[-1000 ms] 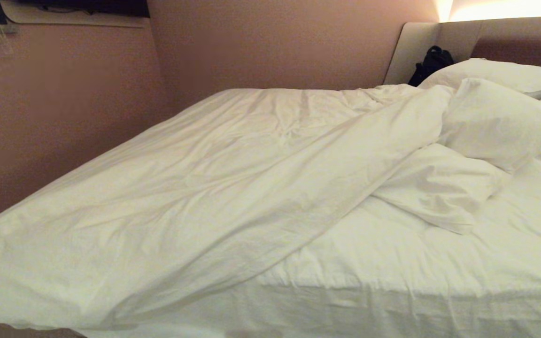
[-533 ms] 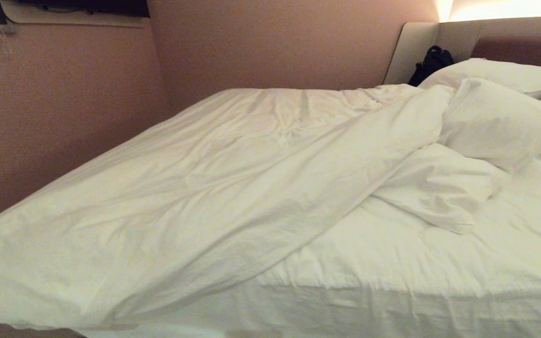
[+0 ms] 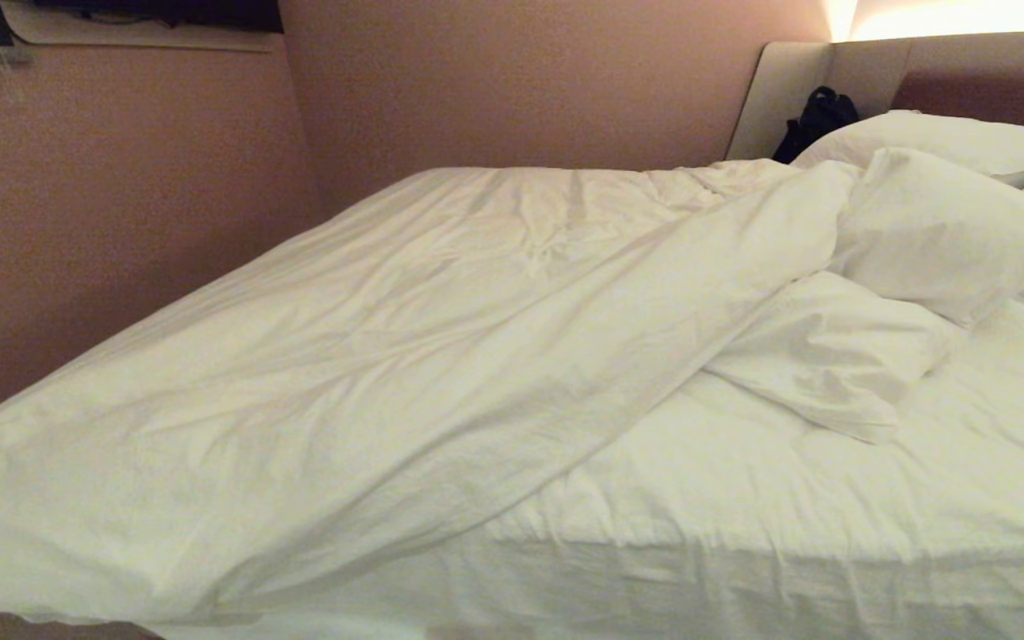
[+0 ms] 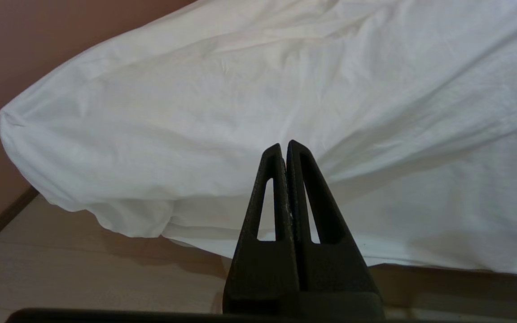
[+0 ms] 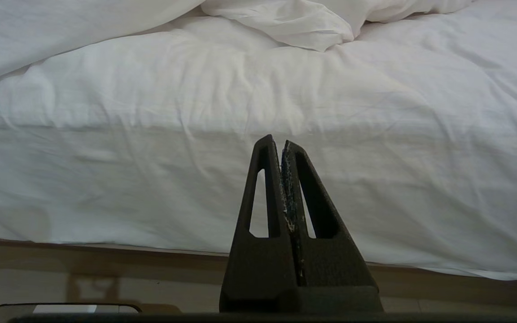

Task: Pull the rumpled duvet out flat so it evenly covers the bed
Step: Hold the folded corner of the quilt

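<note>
The white duvet [image 3: 370,356] lies rumpled over the left part of the bed [image 3: 788,551]. Its edge runs slantwise from the pillows down to the near left corner, and the sheeted mattress to the right is bare. Neither arm shows in the head view. My left gripper [image 4: 284,146] is shut and empty, low in front of the duvet [image 4: 240,89], whose corner overhangs the bed's end. A gap separates them. My right gripper [image 5: 278,142] is shut and empty, facing the bed [image 5: 151,179] side on. A strip of the duvet [image 5: 61,27] lies on top.
White pillows [image 3: 939,222] are piled at the padded headboard [image 3: 965,71], with one crumpled pillow [image 3: 832,356] lower on the sheet. A black bag [image 3: 819,116] sits by the headboard. A pinkish wall [image 3: 121,222] runs along the far side. Pale wooden floor [image 4: 83,278] lies below the grippers.
</note>
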Controlling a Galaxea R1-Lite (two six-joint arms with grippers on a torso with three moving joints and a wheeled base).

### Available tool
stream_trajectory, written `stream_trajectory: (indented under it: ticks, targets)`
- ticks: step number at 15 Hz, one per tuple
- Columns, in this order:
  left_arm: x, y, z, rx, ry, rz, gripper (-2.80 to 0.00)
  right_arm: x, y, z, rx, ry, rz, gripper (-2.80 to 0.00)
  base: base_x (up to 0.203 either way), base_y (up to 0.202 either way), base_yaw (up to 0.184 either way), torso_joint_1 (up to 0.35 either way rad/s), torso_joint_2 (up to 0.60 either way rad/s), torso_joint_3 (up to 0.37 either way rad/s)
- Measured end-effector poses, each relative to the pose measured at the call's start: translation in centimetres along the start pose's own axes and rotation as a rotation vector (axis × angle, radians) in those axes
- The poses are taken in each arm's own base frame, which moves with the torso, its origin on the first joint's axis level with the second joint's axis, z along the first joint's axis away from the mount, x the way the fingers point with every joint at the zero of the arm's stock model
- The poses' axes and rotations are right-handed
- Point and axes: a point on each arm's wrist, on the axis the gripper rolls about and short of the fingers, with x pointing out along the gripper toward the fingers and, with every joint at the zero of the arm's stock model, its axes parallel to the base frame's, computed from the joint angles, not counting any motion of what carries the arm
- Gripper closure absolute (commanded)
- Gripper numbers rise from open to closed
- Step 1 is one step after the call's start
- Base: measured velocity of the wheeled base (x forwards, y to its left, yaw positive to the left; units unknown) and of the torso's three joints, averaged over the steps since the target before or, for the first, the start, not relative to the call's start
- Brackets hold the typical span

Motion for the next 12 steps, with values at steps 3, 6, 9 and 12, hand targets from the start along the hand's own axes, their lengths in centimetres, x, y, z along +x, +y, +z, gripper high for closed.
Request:
stream_trajectory:
  ticks: [3, 6, 9, 12]
  targets:
    - [0.05, -0.09, -0.18, -0.001, 0.004, -0.035, 0.0, 0.0, 0.0, 0.0, 0.0, 0.0, 0.0, 0.0, 0.0, 0.0, 0.0, 0.0, 0.0, 0.0]
    - [0.06, -0.1, -0.17, -0.002, 0.002, -0.039, 0.0, 0.0, 0.0, 0.0, 0.0, 0.0, 0.0, 0.0, 0.0, 0.0, 0.0, 0.0, 0.0, 0.0]
    - [0.06, -0.1, -0.17, -0.002, 0.002, -0.038, 0.0, 0.0, 0.0, 0.0, 0.0, 0.0, 0.0, 0.0, 0.0, 0.0, 0.0, 0.0, 0.0, 0.0]
    - [0.06, -0.09, -0.18, -0.002, 0.002, -0.035, 0.0, 0.0, 0.0, 0.0, 0.0, 0.0, 0.0, 0.0, 0.0, 0.0, 0.0, 0.0, 0.0, 0.0]
